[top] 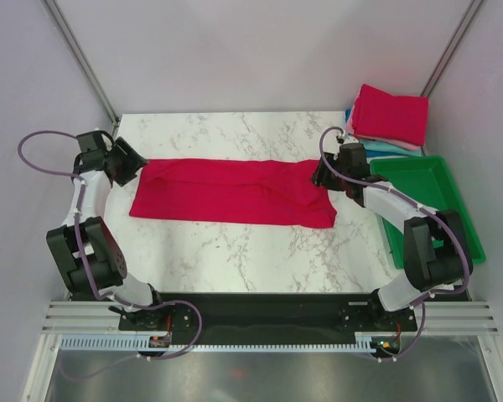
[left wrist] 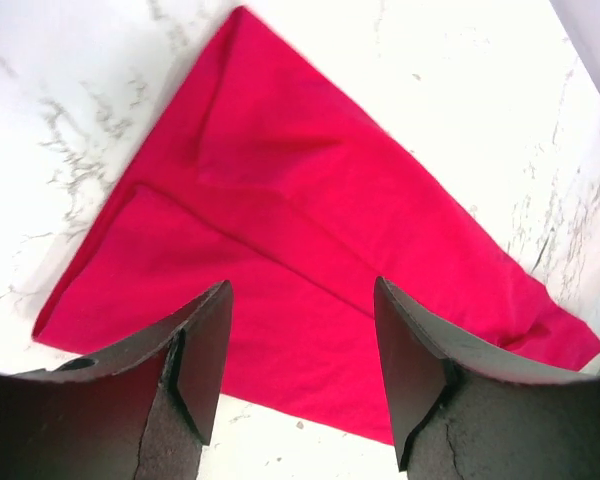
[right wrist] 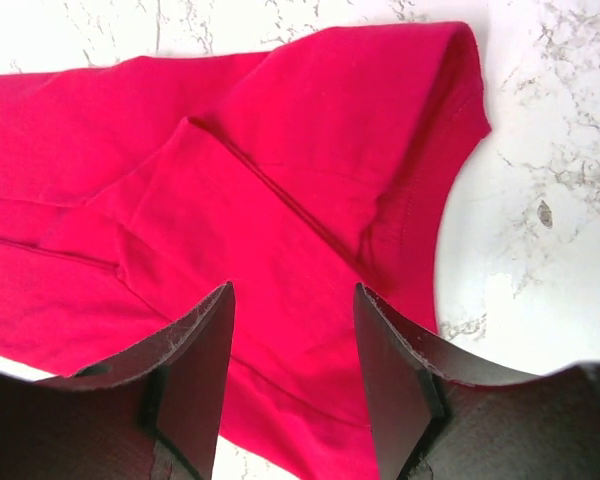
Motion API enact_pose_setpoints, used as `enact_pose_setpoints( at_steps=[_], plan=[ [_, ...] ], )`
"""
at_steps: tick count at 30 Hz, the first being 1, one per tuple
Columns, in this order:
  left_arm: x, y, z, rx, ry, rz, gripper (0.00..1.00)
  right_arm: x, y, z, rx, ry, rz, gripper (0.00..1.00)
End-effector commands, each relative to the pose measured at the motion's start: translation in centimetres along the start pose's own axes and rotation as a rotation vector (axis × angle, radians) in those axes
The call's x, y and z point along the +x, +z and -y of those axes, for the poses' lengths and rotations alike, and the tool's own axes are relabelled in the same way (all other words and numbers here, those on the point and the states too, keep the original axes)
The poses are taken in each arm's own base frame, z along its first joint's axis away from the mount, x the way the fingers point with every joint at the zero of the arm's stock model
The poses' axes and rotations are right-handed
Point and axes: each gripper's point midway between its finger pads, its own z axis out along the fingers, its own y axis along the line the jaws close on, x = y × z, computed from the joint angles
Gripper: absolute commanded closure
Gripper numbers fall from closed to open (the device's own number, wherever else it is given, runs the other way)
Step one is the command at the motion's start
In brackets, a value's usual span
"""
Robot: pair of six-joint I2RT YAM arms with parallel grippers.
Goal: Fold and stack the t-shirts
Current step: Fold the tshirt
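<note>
A crimson red t-shirt [top: 233,191] lies on the marble table, folded lengthwise into a long strip running left to right. My left gripper [top: 127,162] is open and empty just over the strip's left end [left wrist: 280,250]. My right gripper [top: 320,172] is open and empty over the right end, where a sleeve [right wrist: 420,130] shows. A stack of folded t-shirts [top: 391,115] sits at the back right: a pink-red one on top, with teal and blue edges below it.
A green plastic tray [top: 461,219] stands at the right edge of the table, beside my right arm. Bare marble [top: 235,260] lies in front of the strip and behind it. Grey walls close in the back and sides.
</note>
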Motion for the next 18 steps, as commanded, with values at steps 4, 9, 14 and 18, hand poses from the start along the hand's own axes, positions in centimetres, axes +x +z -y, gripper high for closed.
enact_pose_setpoints(
  at_steps=[4,9,14,18],
  plan=[
    [2.9,2.5,4.3,-0.042,0.229,-0.071,0.34,-0.3,-0.3,-2.0,0.012,0.054,-0.027,0.41],
    [5.0,6.1,5.7,-0.054,0.228,-0.191,0.36,1.9,0.5,-2.8,0.090,0.112,-0.090,0.40],
    [4.0,9.7,6.0,-0.105,0.269,-0.220,0.37,4.1,1.3,-3.5,0.095,0.132,-0.140,0.39],
    [5.2,13.2,3.4,-0.216,0.314,-0.307,0.38,6.1,2.1,-1.7,0.170,0.172,-0.172,0.36]
  ],
)
